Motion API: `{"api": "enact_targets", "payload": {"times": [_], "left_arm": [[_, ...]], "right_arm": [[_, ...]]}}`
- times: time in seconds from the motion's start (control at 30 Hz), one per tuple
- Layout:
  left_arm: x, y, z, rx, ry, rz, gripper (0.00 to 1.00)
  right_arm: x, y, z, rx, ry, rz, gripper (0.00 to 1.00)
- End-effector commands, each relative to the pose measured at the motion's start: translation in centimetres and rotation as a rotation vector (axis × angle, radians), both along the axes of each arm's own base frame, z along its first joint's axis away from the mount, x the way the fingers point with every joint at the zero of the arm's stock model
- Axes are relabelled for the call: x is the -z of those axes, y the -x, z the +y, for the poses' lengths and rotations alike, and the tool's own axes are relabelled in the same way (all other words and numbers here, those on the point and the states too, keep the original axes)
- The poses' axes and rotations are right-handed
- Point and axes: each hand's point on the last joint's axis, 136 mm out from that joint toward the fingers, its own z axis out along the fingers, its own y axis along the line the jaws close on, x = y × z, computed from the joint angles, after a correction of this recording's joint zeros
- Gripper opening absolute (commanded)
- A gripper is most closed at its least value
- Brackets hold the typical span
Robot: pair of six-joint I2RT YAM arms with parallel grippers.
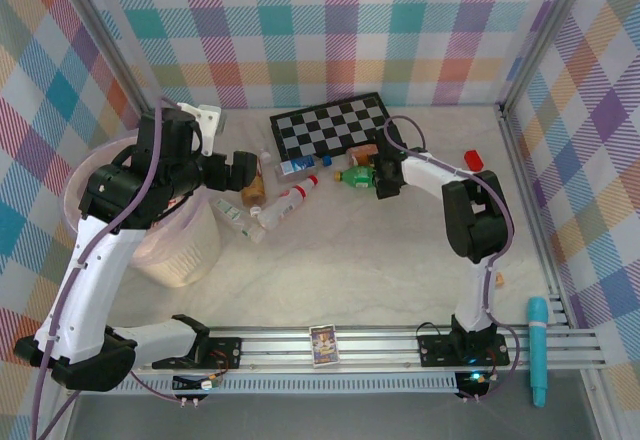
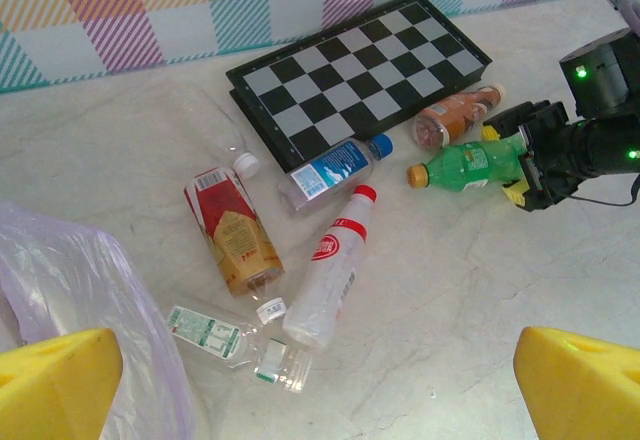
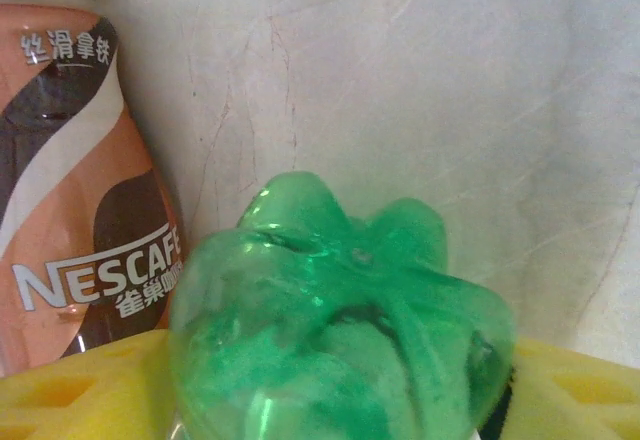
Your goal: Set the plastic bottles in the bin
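My right gripper [image 1: 383,176] [image 3: 335,400] is closing on the base of a green bottle [image 1: 356,175] [image 2: 470,160] [image 3: 340,310] with a yellow cap, lying in front of the checkerboard. An orange Nescafe bottle [image 3: 70,210] [image 2: 455,115] lies just beside it. My left gripper [image 1: 241,170] [image 2: 320,400] hangs open and holds nothing, above several bottles lying on the table: a brown one [image 2: 232,230], a white red-capped one [image 2: 330,270], a clear blue-capped one [image 2: 330,165] and a clear green-labelled one [image 2: 215,335]. The cream bin [image 1: 185,255] with its pink bag [image 2: 80,280] stands under the left arm.
The checkerboard [image 1: 335,125] lies at the back, a small red block [image 1: 473,159] to its right. A teal cylinder [image 1: 538,345] and a card [image 1: 322,345] rest on the front rail. Checked walls enclose the table.
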Motion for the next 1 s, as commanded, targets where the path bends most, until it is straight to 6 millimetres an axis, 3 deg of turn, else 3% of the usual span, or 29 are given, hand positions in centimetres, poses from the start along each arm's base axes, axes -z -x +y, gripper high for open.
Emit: {"api": "enact_targets", "payload": {"times": [0.0,0.13,0.23,0.43,0.57,0.7,0.97], "left_arm": [[-1.7,0.6,-0.4,0.014,0.049,-0.045,1.0],[-1.9,0.8,-0.5,0.019,0.067,-0.046,1.0],[-1.9,1.0,-1.2,0.037,0.107,-0.035,1.0],[-2.1,1.3,-3.7,0.11,0.211,-0.012,1.0],[-2.2,1.7,-6.0,0.191,0.293,0.013,1.0],[-2.2,2.0,-8.2,0.264,0.39,0.036,1.0],[-0.1,0.9,-12.7,0.332,0.434,0.101,1.0]], "right_arm": [[-0.3,0.0,-0.4,0.014,0.024,-0.006,0.65],[-1.5,0.5,-1.1,0.0,0.036,-0.041,0.52],[-2.8,1.4,-1.8,-0.025,0.045,-0.066,0.49],[-7.3,3.1,-2.6,-0.196,0.119,-0.178,0.42],[-12.3,3.7,0.1,-0.617,0.221,-0.364,0.43],[-17.3,6.1,3.2,-0.927,0.22,-0.57,0.44],[-27.5,11.7,7.9,-1.176,0.008,-0.988,0.44]]}}
